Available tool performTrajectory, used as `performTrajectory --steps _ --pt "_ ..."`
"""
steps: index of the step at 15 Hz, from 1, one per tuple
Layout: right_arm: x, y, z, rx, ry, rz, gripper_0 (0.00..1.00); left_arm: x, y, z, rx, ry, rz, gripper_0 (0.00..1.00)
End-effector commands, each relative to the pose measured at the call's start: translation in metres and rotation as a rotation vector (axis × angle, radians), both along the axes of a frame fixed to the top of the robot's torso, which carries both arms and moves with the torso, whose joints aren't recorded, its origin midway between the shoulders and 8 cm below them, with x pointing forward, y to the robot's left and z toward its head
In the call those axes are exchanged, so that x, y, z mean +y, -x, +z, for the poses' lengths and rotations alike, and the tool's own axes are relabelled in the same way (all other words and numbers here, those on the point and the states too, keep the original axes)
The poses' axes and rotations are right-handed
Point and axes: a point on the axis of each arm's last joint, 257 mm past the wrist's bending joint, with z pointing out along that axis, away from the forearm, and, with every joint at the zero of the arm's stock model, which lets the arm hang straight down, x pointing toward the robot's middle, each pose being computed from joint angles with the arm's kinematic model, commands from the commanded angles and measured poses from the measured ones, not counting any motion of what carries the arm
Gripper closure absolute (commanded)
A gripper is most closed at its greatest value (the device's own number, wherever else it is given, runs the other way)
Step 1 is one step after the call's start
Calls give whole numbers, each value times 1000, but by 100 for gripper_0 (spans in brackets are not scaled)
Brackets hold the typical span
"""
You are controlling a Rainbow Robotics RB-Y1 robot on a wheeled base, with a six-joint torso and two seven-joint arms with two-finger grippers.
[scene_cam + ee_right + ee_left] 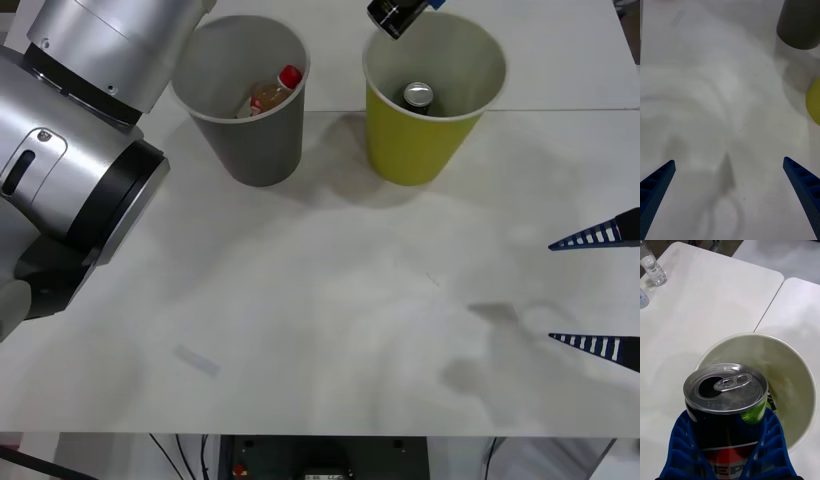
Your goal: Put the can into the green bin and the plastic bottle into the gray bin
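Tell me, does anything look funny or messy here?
Nothing is spilled or broken. One oddity: the green bin already holds another silver-topped can while the left end effector grips the can, opened, above its rim. The plastic bottle leans inside the gray bin. The right end effector hangs open over the table.

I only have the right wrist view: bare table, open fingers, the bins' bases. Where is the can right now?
Observer: The left gripper holds the can just above the open mouth of the green bin.
Operator: Is the bottle sorted?
Observer: Yes, the plastic bottle lies inside the gray bin, red cap uppermost.
Operator: Anything already in the green one?
Observer: A silver-topped can stands at its bottom.
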Motion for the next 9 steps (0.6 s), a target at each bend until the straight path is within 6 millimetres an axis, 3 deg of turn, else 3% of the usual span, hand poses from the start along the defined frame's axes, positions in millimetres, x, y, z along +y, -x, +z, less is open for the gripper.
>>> performTrajectory --steps 1,4,7,9 --pt "0 0 0 0 0 0 0 -13 3 1 -11 20 -17 100" --pt "0 0 0 0 0 0 0 -30 8 5 -14 58 -26 100" --pt "0 0 0 0 0 0 0 -42 12 22 -61 98 -50 99" --pt "0 0 0 0 0 0 0 -49 15 21 -67 97 -60 99"
